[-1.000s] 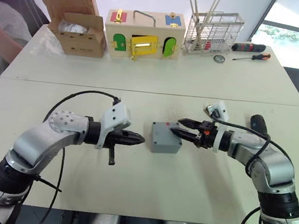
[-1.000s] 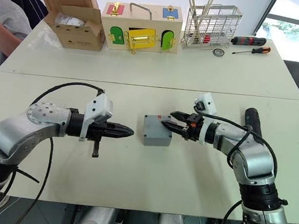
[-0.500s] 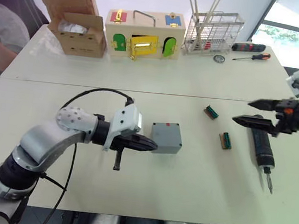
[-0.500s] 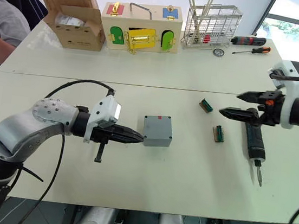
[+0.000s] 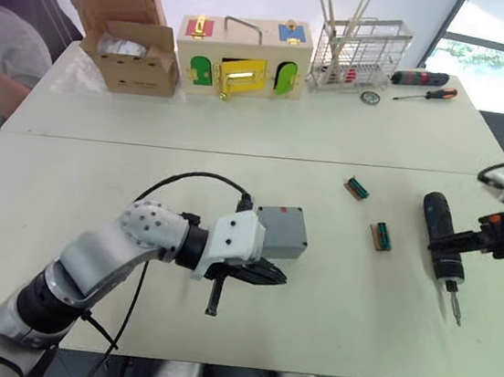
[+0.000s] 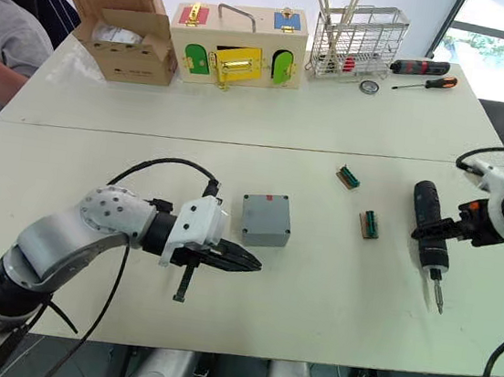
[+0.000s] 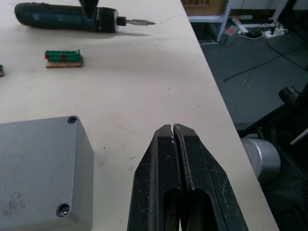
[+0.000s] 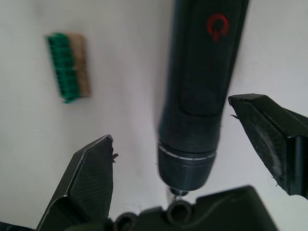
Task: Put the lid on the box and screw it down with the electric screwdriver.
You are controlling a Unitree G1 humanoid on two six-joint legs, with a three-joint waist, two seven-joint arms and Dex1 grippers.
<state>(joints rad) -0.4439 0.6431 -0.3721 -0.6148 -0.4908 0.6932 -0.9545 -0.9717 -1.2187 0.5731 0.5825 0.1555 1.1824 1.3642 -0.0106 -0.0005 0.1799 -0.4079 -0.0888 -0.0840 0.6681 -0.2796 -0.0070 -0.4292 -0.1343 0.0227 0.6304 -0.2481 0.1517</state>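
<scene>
We see the box (image 5: 281,232) closed under its lid (image 5: 278,217) near the middle of the table (image 5: 328,317). Our left gripper (image 5: 271,275) sits just in front of it, fingers pressed together. Off to our right, the electric screwdriver (image 5: 441,250) lies flat, bit toward us, with our right gripper (image 5: 458,241) at its body.
</scene>
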